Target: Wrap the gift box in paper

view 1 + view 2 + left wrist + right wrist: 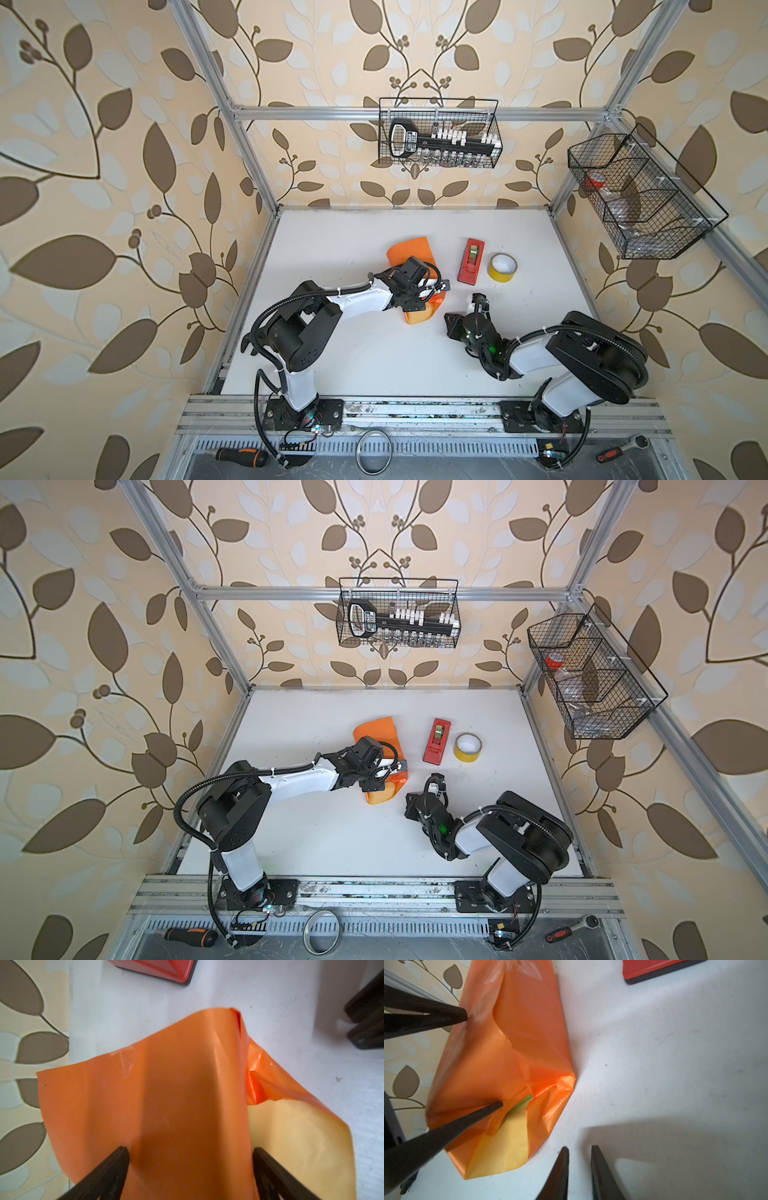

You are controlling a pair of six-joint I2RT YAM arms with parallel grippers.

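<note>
I see the gift box (527, 1099) only as a thin green edge in my right wrist view, where the paper (529, 1028) gapes open. The rest of the box is covered. The paper lies over it orange side out, and at one end a flap of its yellow-tan side is spread on the white table (332, 357). In both top views this bundle lies to the left of the red tape dispenser (471, 261), near it but apart, and my left arm hides much of it.

My left gripper (190, 1150) is spread wide over the bundle. Its two fingertips (122, 1155) touch the orange paper on either side of the raised middle. I cannot tell whether they squeeze the box underneath.

My right gripper (579, 1149) is over bare table, nearer the front edge than the dispenser. It is just beside the bundle's yellow-tan end and not touching it, with its jaws a narrow gap apart and nothing between them.

A yellow tape roll (502, 267) sits just right of the dispenser, not touching it.
</note>
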